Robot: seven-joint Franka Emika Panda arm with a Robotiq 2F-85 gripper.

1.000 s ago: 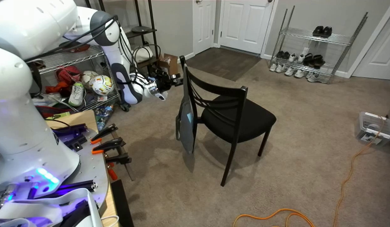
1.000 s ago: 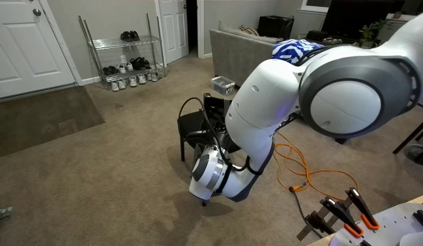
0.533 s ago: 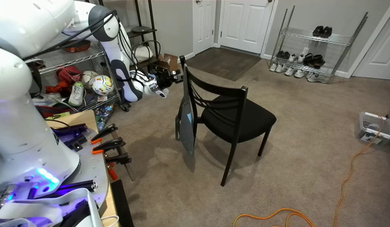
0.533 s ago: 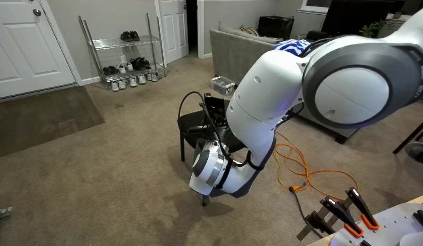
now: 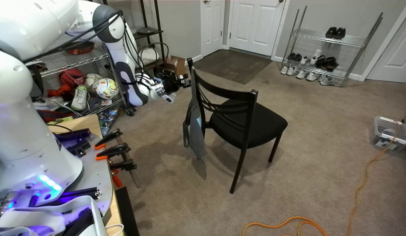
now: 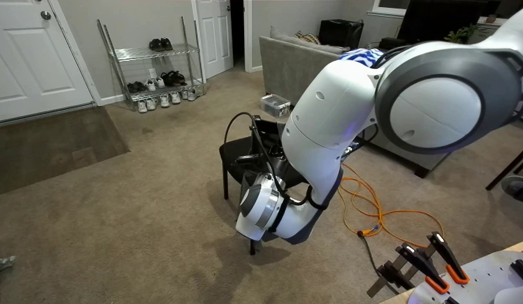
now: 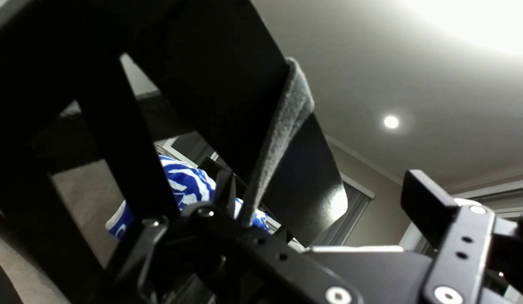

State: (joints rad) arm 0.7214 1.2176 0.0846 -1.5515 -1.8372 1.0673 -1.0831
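Observation:
My gripper [image 7: 325,196] stands open in the wrist view, its fingers [image 7: 428,207] wide apart. A grey cloth strap [image 7: 282,131] loops over the black chair back [image 7: 227,76] and runs down close by the left finger; whether they touch I cannot tell. In an exterior view the gripper [image 5: 186,81] is beside the top of the near post of the black chair [image 5: 249,127]. From that post hangs a grey bag [image 5: 197,137], above the carpet. The wrist hides most of the gripper and bag in the exterior view where the chair seat [image 6: 236,154] shows behind the arm.
A wire rack [image 5: 327,39] with shoes stands by the wall. Near the arm is a metal shelf [image 5: 75,60] with a ball [image 5: 106,88]. Clamps [image 5: 114,150] jut from the base table. An orange cord [image 6: 409,211] and a plastic bin [image 6: 275,105] lie on the carpet.
The arm and gripper have risen slightly, mostly in the first half second. The bag's lower end has swung and turned toward the chair. The chair stands where it was.

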